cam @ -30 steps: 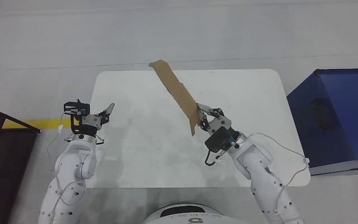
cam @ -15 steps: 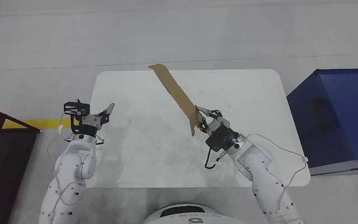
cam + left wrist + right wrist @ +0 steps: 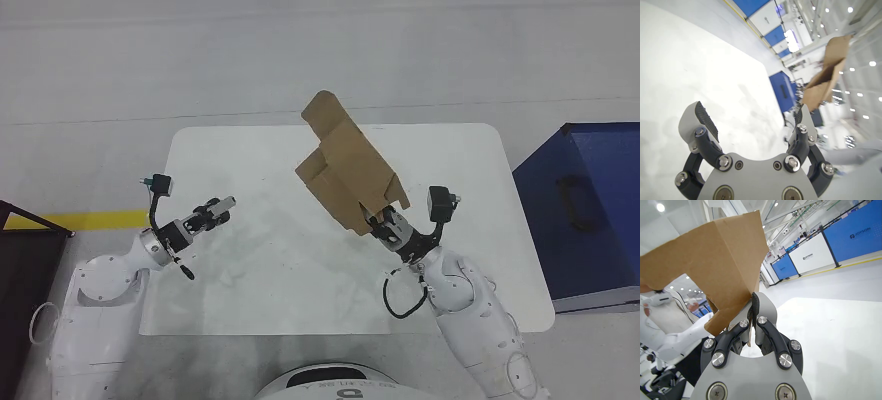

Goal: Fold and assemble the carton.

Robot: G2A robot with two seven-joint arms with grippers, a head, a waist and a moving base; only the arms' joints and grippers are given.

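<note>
A brown cardboard carton (image 3: 348, 175), partly opened with flaps loose, is held up in the air over the middle of the white table (image 3: 260, 270). My right gripper (image 3: 385, 222) is shut on the carton's lower edge; the right wrist view shows the carton (image 3: 711, 264) pinched between the fingers (image 3: 755, 306), with my right gripper (image 3: 751, 311) below it. My left gripper (image 3: 222, 208) stands open over the table's left part, pointing toward the carton and well apart from it. In the left wrist view my left gripper (image 3: 751, 117) holds nothing, and the carton (image 3: 827, 75) hangs farther off.
A blue bin (image 3: 585, 205) stands on the floor to the right of the table. A yellow floor line (image 3: 90, 218) runs at the left. The table's edges lie close to both arms' bases.
The right gripper has turned the carton, which went from a flat edge-on strip to a partly opened shape. The left arm has swung inward over the table toward the carton.
</note>
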